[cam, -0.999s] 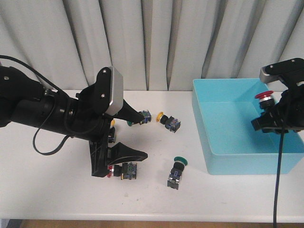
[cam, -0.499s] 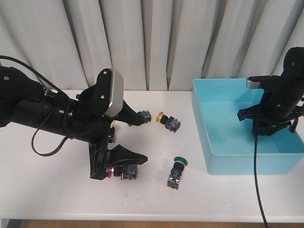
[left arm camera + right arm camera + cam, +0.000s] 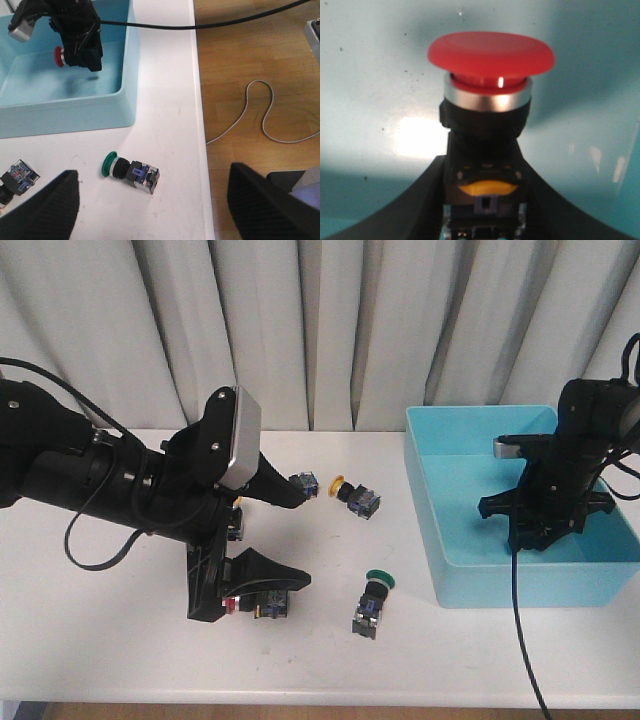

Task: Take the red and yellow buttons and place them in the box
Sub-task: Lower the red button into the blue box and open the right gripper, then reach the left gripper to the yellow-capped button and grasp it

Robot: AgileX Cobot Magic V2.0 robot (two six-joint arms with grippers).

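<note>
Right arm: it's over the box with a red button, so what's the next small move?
Probably open the right hand and drop the red button. The wrist view shows it clamped over the blue floor of the box, and the front view shows that arm inside the walls.

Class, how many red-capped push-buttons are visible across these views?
2. One red button sits in the right claw inside the box; another red button lies on the table by the left claw. Others may hide.

White table [image 3: 480,640] occupies the lower frame; grey-white pleated curtain [image 3: 350,330] behind; wooden floor [image 3: 260,65] along the bottom edge.
</note>
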